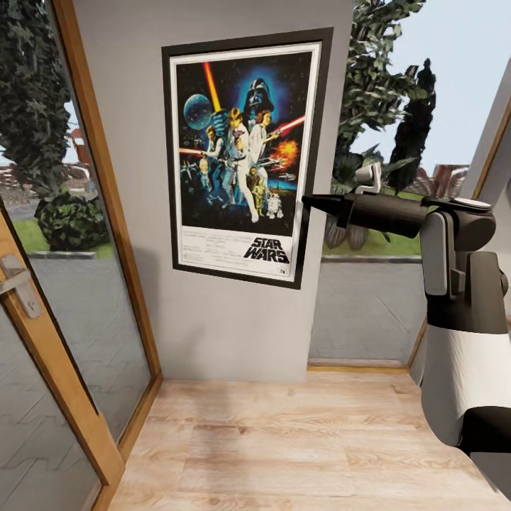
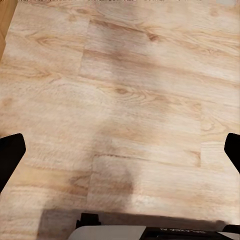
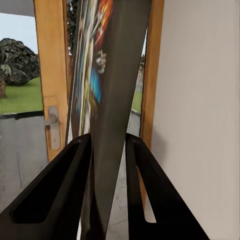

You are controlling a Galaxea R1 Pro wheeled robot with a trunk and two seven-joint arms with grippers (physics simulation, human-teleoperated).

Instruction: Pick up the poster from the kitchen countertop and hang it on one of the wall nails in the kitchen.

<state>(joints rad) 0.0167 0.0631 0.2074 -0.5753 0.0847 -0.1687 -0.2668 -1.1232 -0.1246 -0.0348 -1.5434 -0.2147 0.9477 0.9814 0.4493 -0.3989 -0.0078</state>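
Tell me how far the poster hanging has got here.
Pickup looks done: the poster is up against the grey wall, with the right gripper clamped on its edge. Left: seating it on a nail, which isn't visible, and releasing. The left gripper hangs open over the floor.

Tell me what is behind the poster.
Behind the poster is the light grey wall. The right gripper clamps the poster's right edge. Any nail there is covered by the frame, so it cannot be seen.

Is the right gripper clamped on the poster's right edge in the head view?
Yes: the right gripper meets the poster at its right frame edge, and the right wrist view shows that frame pinched between both fingers.
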